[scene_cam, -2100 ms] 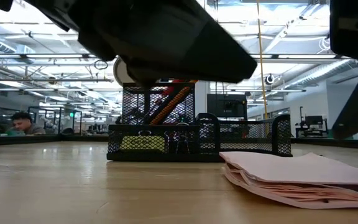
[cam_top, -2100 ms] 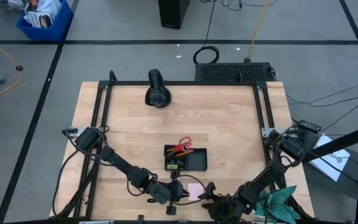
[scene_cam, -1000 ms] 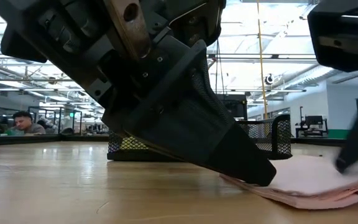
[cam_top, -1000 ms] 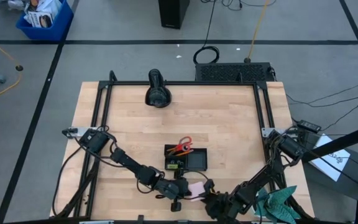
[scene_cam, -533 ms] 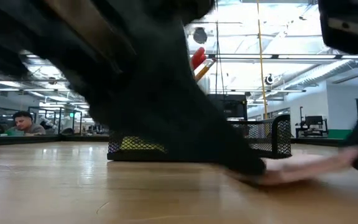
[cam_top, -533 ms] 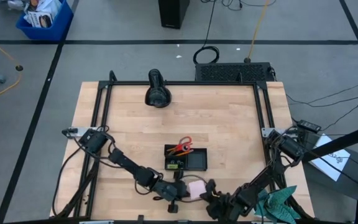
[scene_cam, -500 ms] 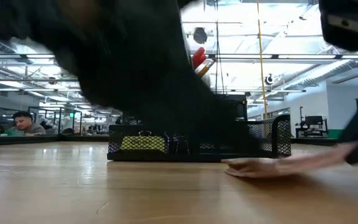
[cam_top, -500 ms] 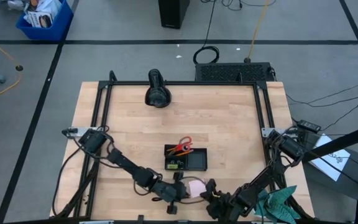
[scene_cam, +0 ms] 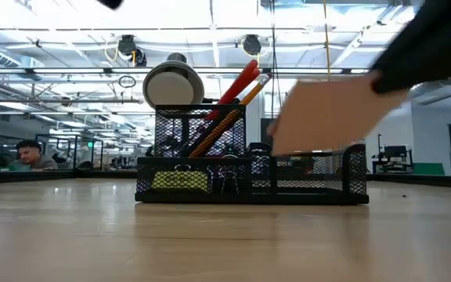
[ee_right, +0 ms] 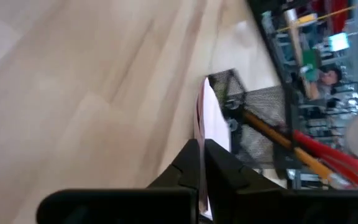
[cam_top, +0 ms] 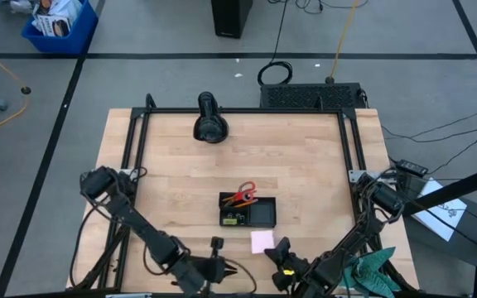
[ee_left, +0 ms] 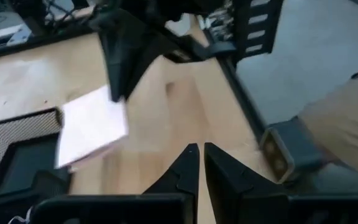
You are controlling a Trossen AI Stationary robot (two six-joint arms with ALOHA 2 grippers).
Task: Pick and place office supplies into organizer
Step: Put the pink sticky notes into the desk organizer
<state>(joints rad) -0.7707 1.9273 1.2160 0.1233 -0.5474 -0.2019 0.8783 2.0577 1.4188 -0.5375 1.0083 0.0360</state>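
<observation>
The big light wooden table has a black metal frame running along its edges. Most of the wood is bare, so there is lots of open room at 9 o'clock, 3 o'clock and 12 o'clock of the middle.

The right arm's gripper is low at the table's 6 o'clock edge. Its two dark fingers are pressed tight on the thin side of the pink square sticky-note pad. In the low view the pad hangs in the air, tilted, well above the wood.

The left arm's gripper is at about 6 o'clock, right by the near edge. Its fingers are nearly together with only a thin gap, and they hold nothing.

The low black wire-mesh organizer tray sits just below the table's middle, at 12 o'clock from the pad and near it, not touching. Its right part looks bare. Its tall back cup holds the red-handled scissors and an orange pencil, leaning to 1 o'clock.

A black round-headed device stands at the far edge, at 12 o'clock, well apart from all of that.
</observation>
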